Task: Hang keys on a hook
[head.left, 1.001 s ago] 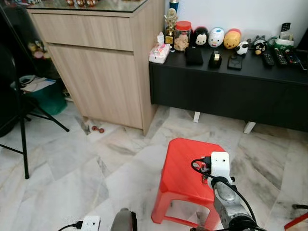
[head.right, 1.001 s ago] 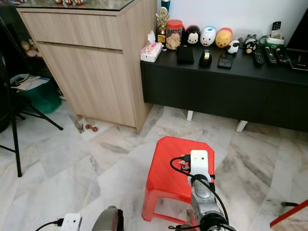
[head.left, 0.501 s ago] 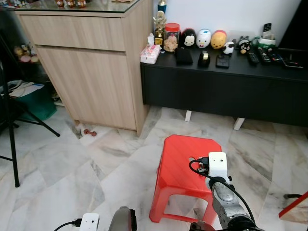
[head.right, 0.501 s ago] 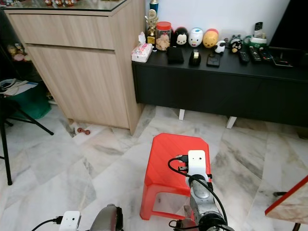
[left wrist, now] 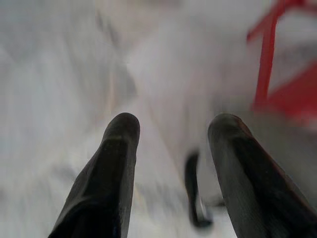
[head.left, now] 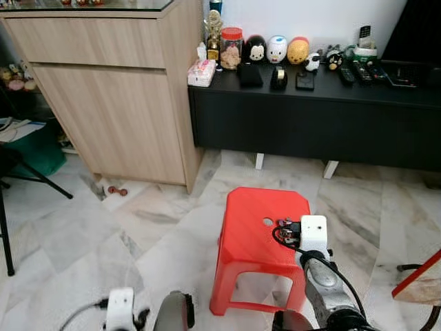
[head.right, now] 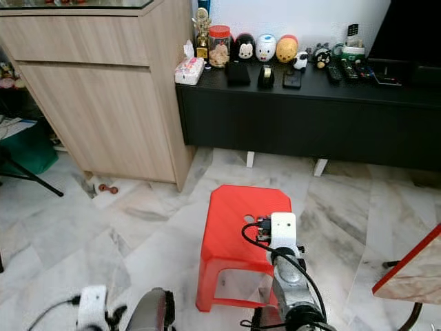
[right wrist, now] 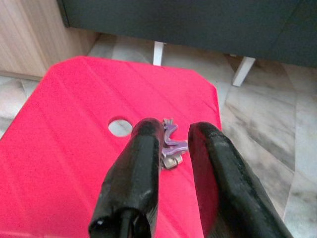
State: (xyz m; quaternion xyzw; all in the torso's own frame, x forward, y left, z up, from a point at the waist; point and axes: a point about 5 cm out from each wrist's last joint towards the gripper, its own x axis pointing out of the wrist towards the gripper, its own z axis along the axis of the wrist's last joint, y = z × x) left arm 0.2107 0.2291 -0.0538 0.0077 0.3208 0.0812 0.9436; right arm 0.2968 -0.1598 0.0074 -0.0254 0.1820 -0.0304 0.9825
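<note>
Marble floor (head.left: 83,241), wooden cabinet (head.left: 110,89), black sideboard (head.left: 310,117) against a white wall (head.left: 310,17).

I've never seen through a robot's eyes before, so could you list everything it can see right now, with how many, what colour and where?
Keys: one bunch, purple and silver, on the stool beside its round hole.
Stool: one, red plastic, on the floor before the robot.
Floor: grey-white marble tiles.
Wooden cabinet: one, light wood, left.
Low sideboard: one, black, against the white wall.
Jar: one, red lid, on the sideboard.
Tissue pack: one, pink and white, at the sideboard's left end.
Round figurines: three, black, white, yellow-orange, in a row beside the jar.
Left gripper: black fingers open, well above the floor.
Right gripper: black fingers open above the keys.
</note>
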